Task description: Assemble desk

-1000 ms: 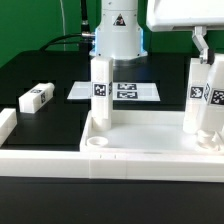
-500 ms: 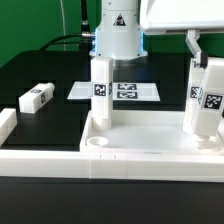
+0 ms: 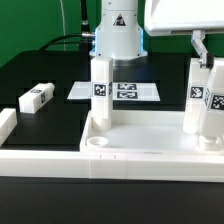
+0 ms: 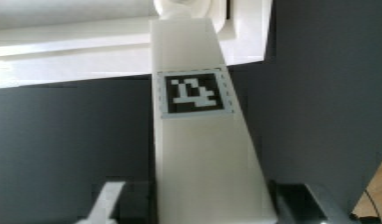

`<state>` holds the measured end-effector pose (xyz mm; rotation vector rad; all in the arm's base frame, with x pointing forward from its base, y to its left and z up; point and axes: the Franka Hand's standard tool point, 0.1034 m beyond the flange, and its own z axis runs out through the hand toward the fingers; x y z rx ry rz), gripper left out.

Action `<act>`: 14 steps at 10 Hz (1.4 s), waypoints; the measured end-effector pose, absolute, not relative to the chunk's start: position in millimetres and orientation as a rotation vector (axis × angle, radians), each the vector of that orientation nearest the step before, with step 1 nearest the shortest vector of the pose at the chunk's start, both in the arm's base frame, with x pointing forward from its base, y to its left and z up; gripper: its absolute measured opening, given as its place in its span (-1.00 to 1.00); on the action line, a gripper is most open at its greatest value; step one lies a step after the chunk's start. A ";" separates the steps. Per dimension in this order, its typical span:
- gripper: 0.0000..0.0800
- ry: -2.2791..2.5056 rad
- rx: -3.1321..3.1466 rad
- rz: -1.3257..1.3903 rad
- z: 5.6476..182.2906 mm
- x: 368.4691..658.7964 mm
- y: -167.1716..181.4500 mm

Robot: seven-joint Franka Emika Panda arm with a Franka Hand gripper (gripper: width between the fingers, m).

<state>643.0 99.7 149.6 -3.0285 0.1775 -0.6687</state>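
Just behind a white bar on the black desk (image 3: 50,140) in the exterior view, the white top (image 3: 150,152) lies flat with its rim up. At the top's end on the exterior view's right, the held leg (image 3: 213,108) stands almost straight, with its low end inside the rim. The end effector (image 4: 202,205) is clamped on this leg, one finger on each side. Just beside it stands the second leg (image 3: 196,100). A third leg (image 3: 100,90) stands at the far corner on the exterior view's left. A loose leg (image 3: 37,97) lies apart on the black desk. The marker board (image 3: 125,91) lies behind the top.
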 end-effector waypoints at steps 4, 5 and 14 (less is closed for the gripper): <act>-0.26 0.223 -3.009 -0.670 152.1 637.8 98.6; -0.26 0.221 -3.008 -0.670 152.3 637.6 99.5; -0.26 0.197 -3.019 -0.649 142.0 632.0 108.2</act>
